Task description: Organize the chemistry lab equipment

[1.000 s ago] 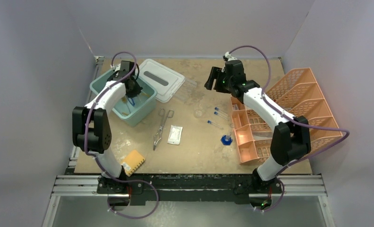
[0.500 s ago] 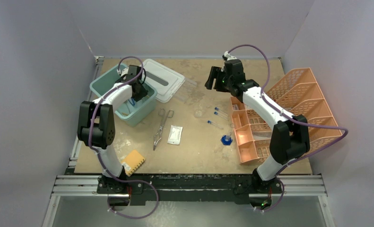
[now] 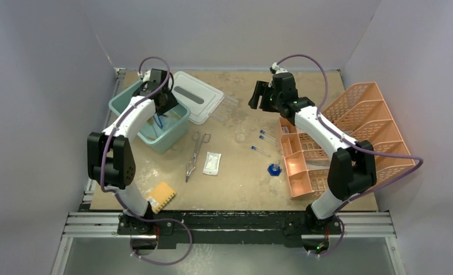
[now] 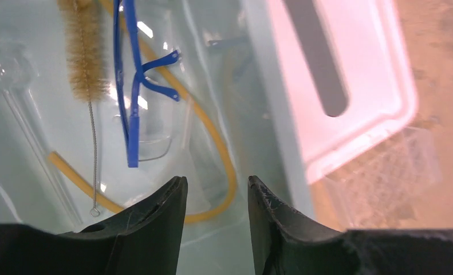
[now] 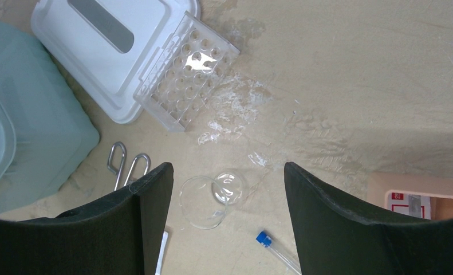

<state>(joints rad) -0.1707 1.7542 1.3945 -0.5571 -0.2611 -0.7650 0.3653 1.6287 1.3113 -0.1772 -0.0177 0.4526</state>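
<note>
Obs., near to far:

- Notebook (image 3: pixel 161 196) lies by the near-left corner of the worktop (image 3: pixel 241 189).
- Mid-worktop: scissors (image 3: pixel 196 153), packet (image 3: pixel 212 162) just beside them, and a small blue piece (image 3: pixel 274 169) toward the organiser (image 3: pixel 304 170) at the right edge.
- Three tubes (image 3: pixel 267 138) lie loose just left of the organiser. One clear beaker stands next to them.
- Far-left: bin (image 3: pixel 178 133) with brush (image 4: pixel 85 51), glasses (image 4: pixel 133 86) and tubing (image 4: pixel 212 143) inside. Lid (image 3: pixel 198 97) lies beside it, and the rack (image 5: pixel 186 69) touches the lid's right edge.

Claws:
- Left claw (image 4: pixel 215 212) hangs over the bin's right side. Its jaws are part-way apart and nothing is between them.
- Right claw (image 5: pixel 227 177) hangs above the beaker, toward the far edge. Its jaws are wide apart and empty.

Risks for you:
1. If the left claw drops straight down, a finger could catch the bin wall. It could also hook the tubing loop or a glasses arm and drag the contents out.
2. The beaker and rack are clear and hard to place. A misjudged descent could press on the beaker or skid the rack off the lid.
3. The tubes are round and will likely roll if nudged, possibly under the organiser's lip.

Writing: a red-and-white label (image 5: pixel 408 203) shows in an organiser compartment but is too small to read. No brand is legible anywhere.
</note>
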